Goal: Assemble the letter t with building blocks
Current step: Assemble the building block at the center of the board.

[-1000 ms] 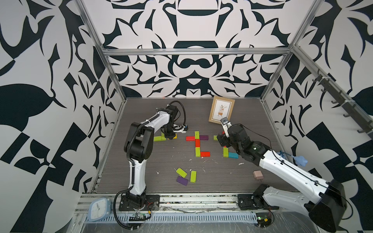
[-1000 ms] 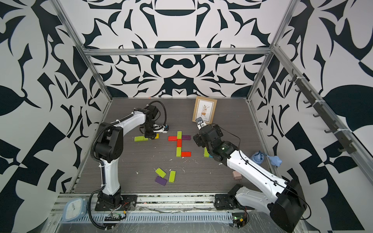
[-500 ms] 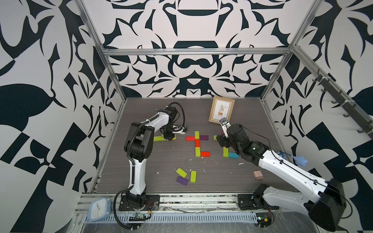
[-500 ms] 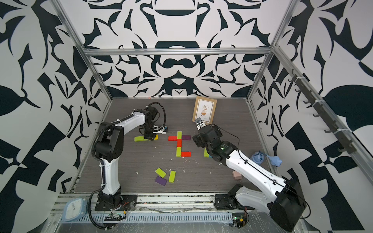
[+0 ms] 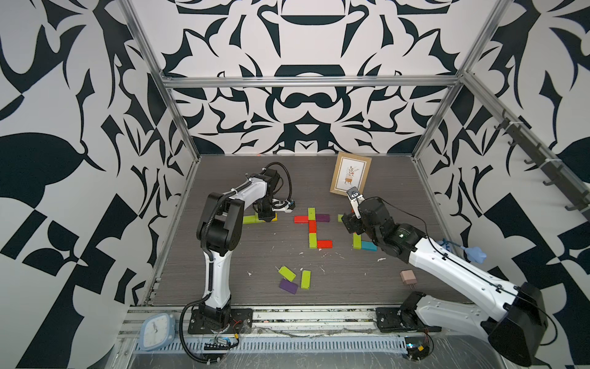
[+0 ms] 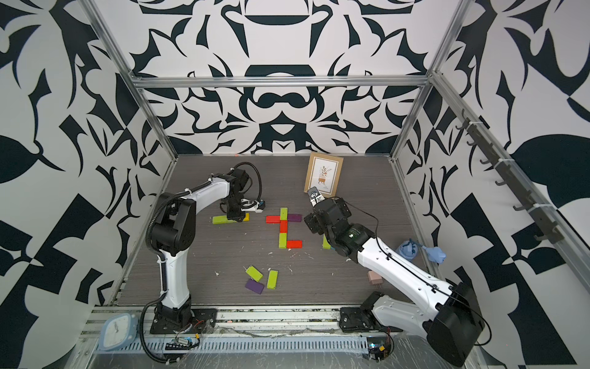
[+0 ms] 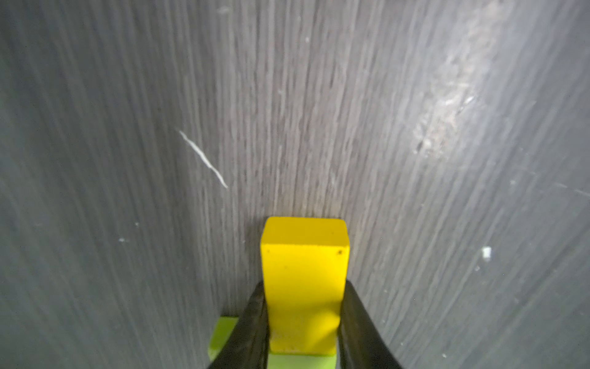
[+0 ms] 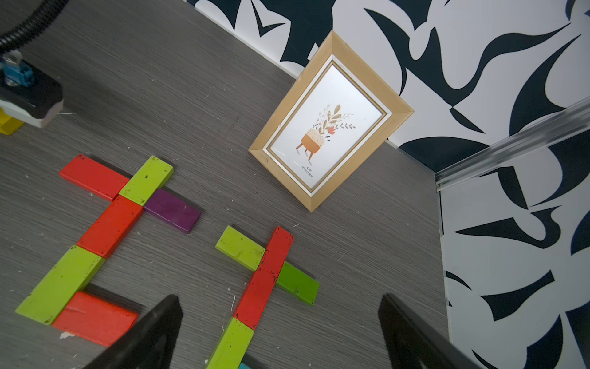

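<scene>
Near the left wall my left gripper (image 7: 304,287) is shut on a yellow building block (image 7: 305,265) low over the floor. A lime block (image 7: 223,335) lies right beside it, and both show in a top view as yellow (image 5: 273,217) and lime (image 5: 249,219). In the middle, red, lime and purple blocks form a t (image 5: 312,226). Over a second t of lime, red and teal blocks (image 8: 260,294) my right gripper (image 8: 278,297) hangs open and holds nothing. In both top views that arm hides most of this figure. Three loose blocks (image 5: 288,286) lie nearer the front.
A wooden picture frame (image 5: 350,174) leans at the back right. A pale pink plug adapter (image 5: 407,277) lies front right, a blue object (image 5: 475,254) sits by the right wall, and a small clock (image 5: 158,327) rests on the front rail. White crumbs dot the floor.
</scene>
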You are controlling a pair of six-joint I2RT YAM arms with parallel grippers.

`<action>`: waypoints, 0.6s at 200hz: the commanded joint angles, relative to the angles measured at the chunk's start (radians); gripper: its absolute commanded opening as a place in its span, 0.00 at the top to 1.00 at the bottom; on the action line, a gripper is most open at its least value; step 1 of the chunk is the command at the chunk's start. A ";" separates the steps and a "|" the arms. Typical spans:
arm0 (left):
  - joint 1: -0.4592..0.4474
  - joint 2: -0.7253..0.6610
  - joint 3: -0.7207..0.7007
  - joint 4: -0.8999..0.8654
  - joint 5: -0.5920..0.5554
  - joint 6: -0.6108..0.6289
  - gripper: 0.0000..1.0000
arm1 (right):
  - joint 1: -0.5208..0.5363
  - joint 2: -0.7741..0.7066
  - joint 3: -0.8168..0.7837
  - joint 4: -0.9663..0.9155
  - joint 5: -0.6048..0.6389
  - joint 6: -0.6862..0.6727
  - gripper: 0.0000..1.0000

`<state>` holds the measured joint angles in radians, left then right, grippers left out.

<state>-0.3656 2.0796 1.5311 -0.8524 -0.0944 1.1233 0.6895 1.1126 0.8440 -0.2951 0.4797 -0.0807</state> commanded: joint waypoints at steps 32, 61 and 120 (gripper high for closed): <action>0.005 0.020 -0.020 -0.011 -0.006 0.021 0.90 | 0.010 0.008 0.018 -0.001 0.024 -0.008 0.01; 0.005 0.021 -0.027 -0.009 -0.008 0.026 0.87 | 0.014 0.010 0.016 -0.001 0.030 -0.010 0.00; 0.005 0.013 -0.044 0.012 -0.029 0.027 0.75 | 0.019 0.013 0.018 -0.003 0.037 -0.014 0.00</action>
<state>-0.3656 2.0792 1.5253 -0.8448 -0.1024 1.1267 0.7025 1.1229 0.8440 -0.2970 0.4938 -0.0868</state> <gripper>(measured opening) 0.334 0.994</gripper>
